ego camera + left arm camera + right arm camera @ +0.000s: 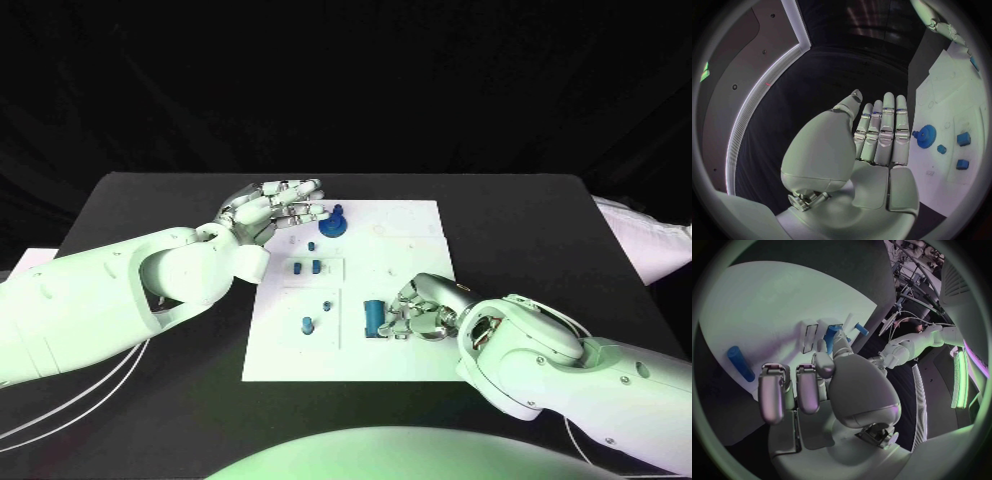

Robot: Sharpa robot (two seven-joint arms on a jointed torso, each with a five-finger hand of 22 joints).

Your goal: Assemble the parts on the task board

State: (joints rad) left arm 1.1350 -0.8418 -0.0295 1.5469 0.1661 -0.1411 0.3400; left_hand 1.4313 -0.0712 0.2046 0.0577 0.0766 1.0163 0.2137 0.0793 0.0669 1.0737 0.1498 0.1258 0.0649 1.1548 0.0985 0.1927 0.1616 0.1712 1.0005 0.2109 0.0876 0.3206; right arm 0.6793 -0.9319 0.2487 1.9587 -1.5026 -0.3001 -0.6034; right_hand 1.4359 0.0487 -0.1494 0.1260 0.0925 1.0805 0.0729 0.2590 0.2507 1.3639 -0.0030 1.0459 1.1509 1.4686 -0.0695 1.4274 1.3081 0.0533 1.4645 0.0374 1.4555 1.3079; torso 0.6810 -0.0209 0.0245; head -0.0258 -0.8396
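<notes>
The white task board (411, 225) lies mid-table. A blue gear part (333, 224) stands upright near its far left corner; my left hand (273, 206) hovers just left of it, fingers stretched out and holding nothing. In the left wrist view the straight fingers (882, 132) point up past the gear (927, 135), which lies to their right. A blue cylinder (374, 316) lies on the board's near right part. My right hand (427, 309) sits just right of it with fingers curled in, nothing between them. The right wrist view shows the cylinder (739, 363) apart from the curled fingers (772, 392).
Several small blue parts lie in the board's left recesses: one (313, 245) near the gear, a pair (304, 267) below it, two more (309, 324) nearer me. Black table (534, 230) surrounds the board. White cables (87, 400) hang at the near left.
</notes>
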